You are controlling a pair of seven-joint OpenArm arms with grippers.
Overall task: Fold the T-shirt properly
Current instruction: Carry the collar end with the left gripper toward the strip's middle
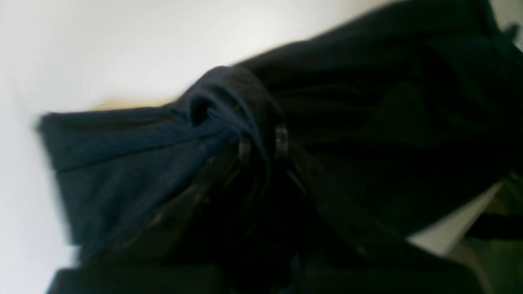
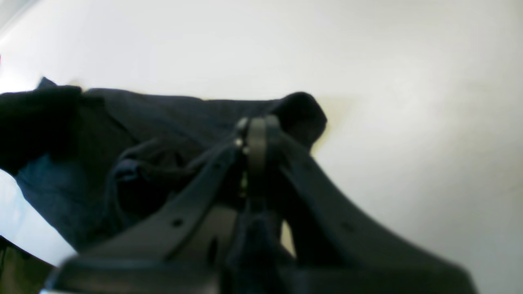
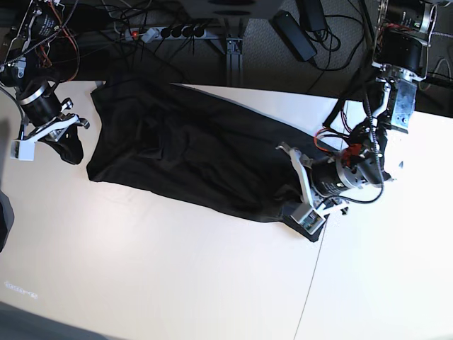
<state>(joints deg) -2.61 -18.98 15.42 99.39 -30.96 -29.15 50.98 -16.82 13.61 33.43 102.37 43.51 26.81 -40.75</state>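
The T-shirt (image 3: 191, 152) sits pinched in the left gripper's jaws; the right gripper is closed and empty, clear of the shirt.

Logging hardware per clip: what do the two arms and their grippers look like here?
Both arms are black with silver-grey metal joint sections and white bracket parts near the wrists. The left arm carries loose black cables and a bit of red-orange wiring by the wrist. The right arm has red and black wires near its upper end. The left gripper and right gripper have slim black jaws that taper toward the tips.
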